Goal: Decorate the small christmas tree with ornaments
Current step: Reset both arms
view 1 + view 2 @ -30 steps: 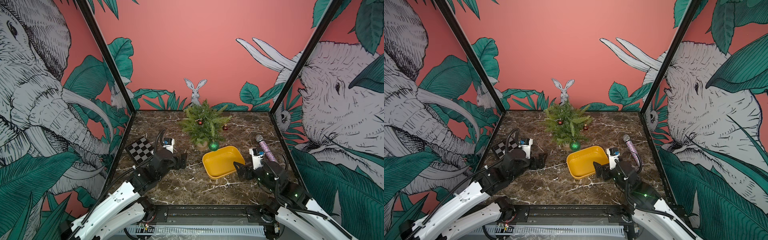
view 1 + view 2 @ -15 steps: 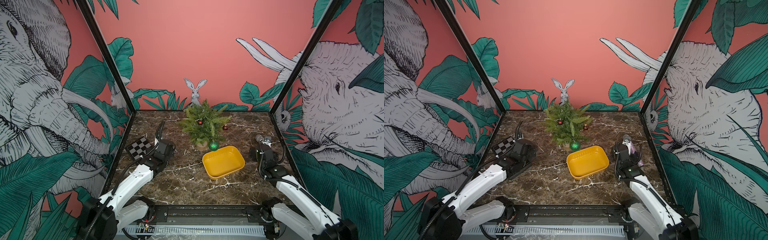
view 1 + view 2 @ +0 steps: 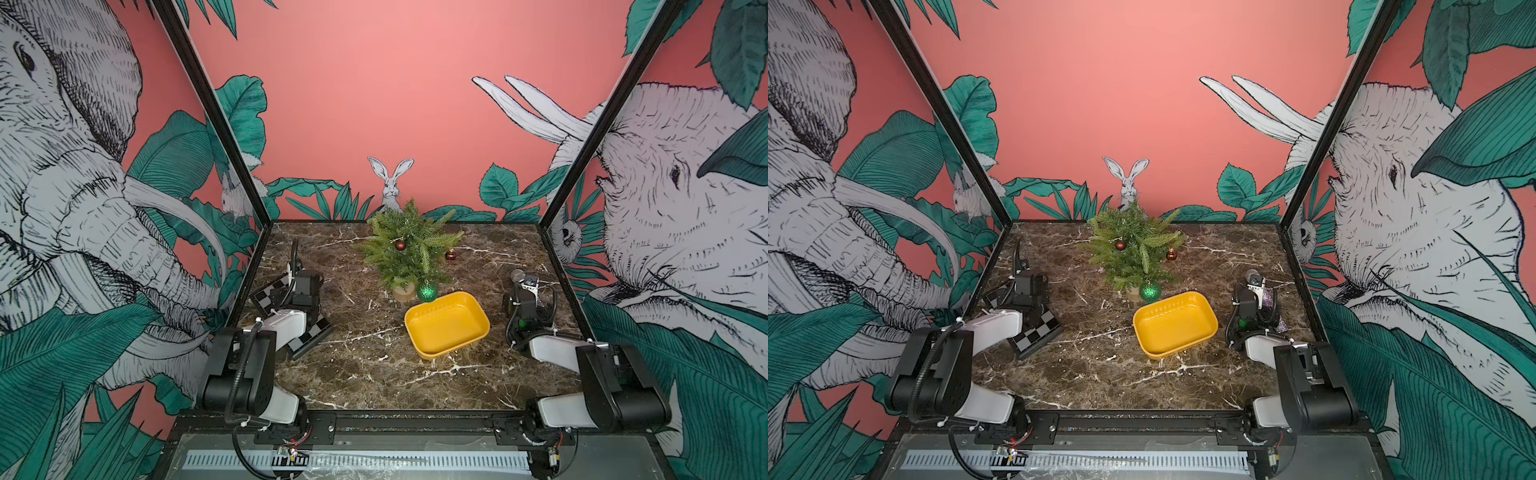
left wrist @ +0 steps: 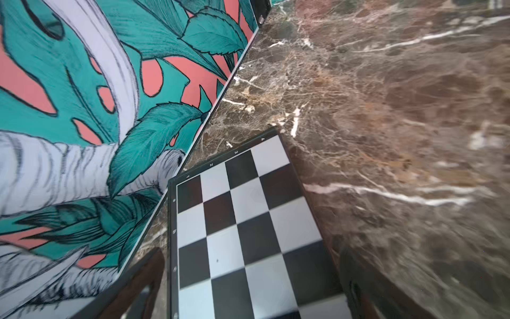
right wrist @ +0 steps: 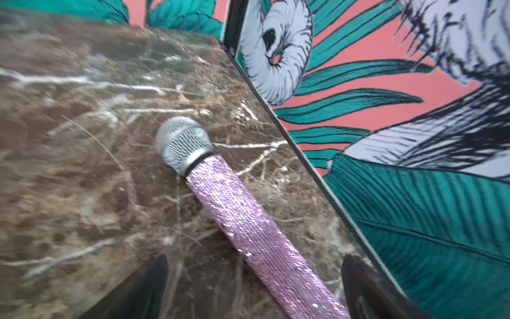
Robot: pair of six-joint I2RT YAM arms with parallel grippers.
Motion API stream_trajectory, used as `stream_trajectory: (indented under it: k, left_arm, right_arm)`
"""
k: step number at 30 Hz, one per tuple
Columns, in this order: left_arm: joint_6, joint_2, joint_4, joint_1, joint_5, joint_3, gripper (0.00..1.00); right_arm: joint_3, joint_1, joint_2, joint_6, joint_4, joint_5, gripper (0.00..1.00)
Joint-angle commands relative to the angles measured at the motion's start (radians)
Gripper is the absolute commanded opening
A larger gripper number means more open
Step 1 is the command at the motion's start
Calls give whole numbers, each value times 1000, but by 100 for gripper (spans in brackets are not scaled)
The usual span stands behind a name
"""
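In both top views the small christmas tree (image 3: 409, 249) (image 3: 1136, 253) stands at the back middle on a pale wooden base (image 3: 402, 294). Three ornaments show on it: a dark-red ball (image 3: 400, 245) (image 3: 1120, 245) among the upper branches, another red ball (image 3: 450, 255) (image 3: 1171, 255) by the right branch tips, and a glittery green ball (image 3: 427, 291) (image 3: 1150, 291) low at the front. My left gripper (image 4: 254, 276) is open over a checkerboard, far left of the tree. My right gripper (image 5: 256, 273) is open, its jaws apart on either side of a microphone handle.
An empty yellow tray (image 3: 446, 326) (image 3: 1175, 324) lies in front of the tree. A black-and-white checkerboard (image 3: 311, 334) (image 4: 237, 234) lies by the left wall. A pink sequined microphone (image 5: 248, 221) (image 3: 1268, 297) lies by the right wall. Both arms are folded near the side walls.
Both arms have drawn back from beside the tray to the side walls and folded. The left gripper now hangs over the checkerboard, the right over the microphone. Tree and ornaments are unmoved.
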Motion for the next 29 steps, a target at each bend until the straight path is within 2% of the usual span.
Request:
stream_trajectory:
  k: [1,2,3,4,5,7,8,9,10,11,12,14,16,18,20,22,25,29]
  left_arm:
    - [84,5,202,-5,87,-17,99]
    - [100,18,258,-5,102,-28,99]
    - [136,51,404,-5,135,-72,100]
    - [161,66,443,-9,149,-90,100]
    - [137,42,365,-10,162,-80,100]
    - [164,54,472,-7,186,-112,100]
    - [153,48,437,-7,181,-107,100]
    - [145,29,427,4,237,-117,100]
    - [154,34,520,23,332,-163,100]
    - [163,68,669,35,377,-212,100]
    - [179,124,829,37,358,-257,100]
    - [147,47,618,34,358,-223,100]
    - [171,105,713,34,341,-219,100]
    - [150,61,593,34,345,-201,100]
    - [169,95,686,32,340,-213,100]
    - [151,66,604,32,342,-201,100]
    - [164,88,662,32,341,-209,100]
    - [156,73,628,33,341,-207,100]
  right_arm:
    - [-21,-30,48,-63,270,-176,99]
    - [-16,-31,46,-74,244,-234,99]
    - [-26,-37,74,-78,285,-276,99]
    - [-51,-42,148,-99,454,-282,99]
    - [-71,-43,166,-108,508,-292,99]
    - [-44,-46,97,-62,328,-250,99]
    - [-27,-48,107,-63,321,-244,99]
    - [-17,-47,133,-79,357,-248,99]
    - [-8,-39,133,-88,333,-244,99]
    - [-1,-36,124,-87,304,-245,99]
    - [3,-34,128,-92,307,-243,99]
    - [0,-31,131,-95,317,-242,99]
    - [2,-31,135,-98,322,-243,99]
    - [4,-31,130,-91,309,-241,99]
    - [3,-31,131,-92,313,-242,99]
    - [5,-31,134,-95,315,-242,99]
    - [18,-42,130,-84,274,-270,99]
    - [7,-44,127,-81,292,-259,99]
